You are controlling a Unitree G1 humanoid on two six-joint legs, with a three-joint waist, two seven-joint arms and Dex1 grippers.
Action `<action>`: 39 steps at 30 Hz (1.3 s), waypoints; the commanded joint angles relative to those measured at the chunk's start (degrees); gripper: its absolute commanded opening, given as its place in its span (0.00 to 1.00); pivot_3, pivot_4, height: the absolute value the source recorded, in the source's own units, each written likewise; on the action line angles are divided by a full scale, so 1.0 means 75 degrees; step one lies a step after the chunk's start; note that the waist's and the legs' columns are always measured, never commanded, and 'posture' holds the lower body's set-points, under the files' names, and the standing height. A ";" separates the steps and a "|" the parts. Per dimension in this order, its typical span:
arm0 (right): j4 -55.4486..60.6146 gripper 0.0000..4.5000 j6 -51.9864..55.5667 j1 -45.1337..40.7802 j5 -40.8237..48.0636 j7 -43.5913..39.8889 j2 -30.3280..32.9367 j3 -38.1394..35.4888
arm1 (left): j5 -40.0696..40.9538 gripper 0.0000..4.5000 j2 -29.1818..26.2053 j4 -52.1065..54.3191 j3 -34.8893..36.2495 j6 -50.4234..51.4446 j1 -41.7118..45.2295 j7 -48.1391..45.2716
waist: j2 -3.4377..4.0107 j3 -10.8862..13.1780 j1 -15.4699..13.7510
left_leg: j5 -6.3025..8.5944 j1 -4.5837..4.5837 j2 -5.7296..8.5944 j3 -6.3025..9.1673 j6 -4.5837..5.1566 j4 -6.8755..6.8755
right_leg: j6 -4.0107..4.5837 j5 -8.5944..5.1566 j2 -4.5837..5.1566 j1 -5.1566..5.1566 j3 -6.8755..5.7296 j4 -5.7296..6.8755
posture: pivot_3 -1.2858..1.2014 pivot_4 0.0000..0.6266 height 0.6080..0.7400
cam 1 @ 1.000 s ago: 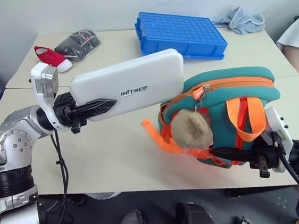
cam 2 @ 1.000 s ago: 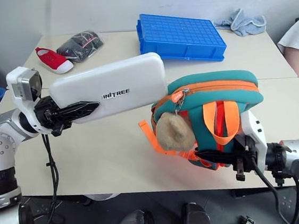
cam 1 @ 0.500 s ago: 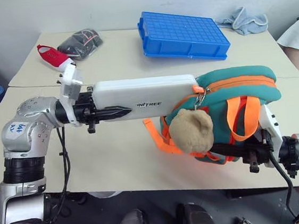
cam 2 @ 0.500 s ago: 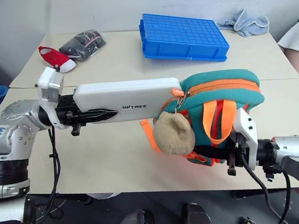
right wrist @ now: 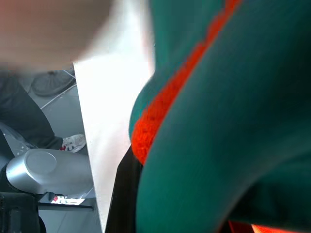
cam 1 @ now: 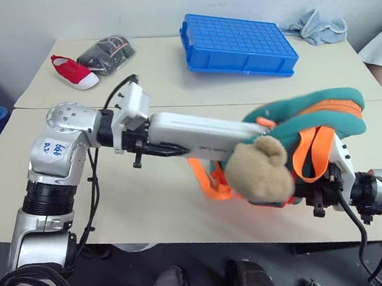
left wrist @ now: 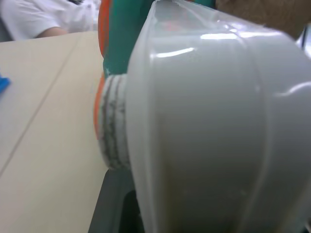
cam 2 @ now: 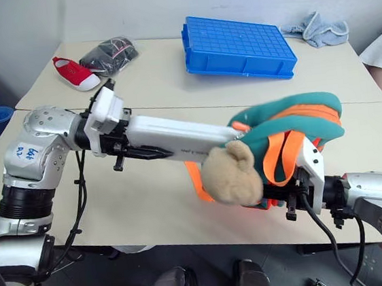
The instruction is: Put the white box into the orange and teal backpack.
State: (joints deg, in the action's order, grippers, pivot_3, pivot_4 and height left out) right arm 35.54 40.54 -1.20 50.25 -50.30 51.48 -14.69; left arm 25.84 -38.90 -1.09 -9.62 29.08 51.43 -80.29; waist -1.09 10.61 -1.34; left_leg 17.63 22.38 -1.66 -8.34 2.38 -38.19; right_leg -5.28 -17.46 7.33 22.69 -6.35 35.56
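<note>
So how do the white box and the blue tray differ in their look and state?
The white box is smooth, narrow and long; the blue tray is broad, with a gridded face. The box is held in the air by the left gripper, with its far end at the backpack's opening; the tray lies flat on the table, touched by nothing. Both are rigid and rectangular.

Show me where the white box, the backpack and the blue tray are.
white box (cam 1: 193, 133): left eye view, middle of its long side.
backpack (cam 1: 308, 118): left eye view, teal upper shell.
blue tray (cam 2: 239, 46): right eye view, gridded top.
</note>
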 commanded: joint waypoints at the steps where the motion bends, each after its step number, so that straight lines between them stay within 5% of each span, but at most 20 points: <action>1: 0.0027 0.01 -0.0154 -0.0313 -0.0071 -0.0021 -0.0132 0.0261 | 0.0029 0.27 0.0234 0.0395 -0.0790 -0.0025 0.0239 -0.0850 | 0.0000 0.0000 0.0005 | -0.0001 0.0000 -0.0002 0.0000 -0.0001 0.0000 | 0.0000 0.0000 -0.0004 0.0000 0.0000 -0.0002 | 0.52 0.24 1.00; 7: 0.0003 0.01 -0.0151 -0.0451 -0.0144 -0.0050 -0.0226 0.0434 | -0.1149 0.27 0.1023 -0.0556 -0.0957 -0.0879 0.0554 0.0113 | -0.0002 0.0000 -0.0037 | -0.0006 -0.0006 0.0003 0.0006 0.0009 -0.0016 | -0.0002 0.0001 0.0003 -0.0011 -0.0005 0.0002 | 0.52 0.24 1.00; 16: 0.0068 0.01 -0.0161 -0.0228 -0.0122 0.0011 -0.0253 0.0337 | -0.2068 0.27 0.0601 -0.1896 0.0183 -0.1890 0.0482 0.1768 | -0.0005 -0.0002 -0.0013 | -0.0005 -0.0008 0.0004 0.0009 0.0014 -0.0020 | -0.0006 0.0003 0.0021 -0.0015 -0.0004 0.0005 | 0.52 0.24 1.00; 28: 0.0091 0.01 -0.0277 0.0135 -0.0212 -0.0102 -0.0180 0.0257 | 0.0859 0.27 -0.0102 -0.1527 0.2072 -0.0306 0.0307 0.0149 | -0.0007 -0.0001 0.0076 | -0.0007 0.0005 0.0000 0.0007 0.0011 -0.0013 | -0.0007 0.0004 0.0012 -0.0002 -0.0011 0.0009 | 0.52 0.24 1.00; 39: -0.0028 0.01 -0.0296 -0.0133 -0.0316 -0.0047 -0.0348 0.0537 | 0.1076 0.27 -0.0683 -0.1340 0.1702 0.0401 0.0101 -0.0919 | -0.0011 0.0001 0.0086 | -0.0007 0.0005 0.0002 0.0006 0.0007 -0.0012 | -0.0008 0.0004 0.0003 -0.0002 -0.0011 0.0009 | 0.52 0.24 1.00</action>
State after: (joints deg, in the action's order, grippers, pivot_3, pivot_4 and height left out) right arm 35.19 38.83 -1.49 47.75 -50.44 49.22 -10.81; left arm 33.90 -43.81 -13.69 4.21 33.30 51.94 -84.95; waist -1.17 10.62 -0.69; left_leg 17.58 22.41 -1.65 -8.30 2.43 -38.27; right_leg -5.34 -17.43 7.35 22.67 -6.42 35.63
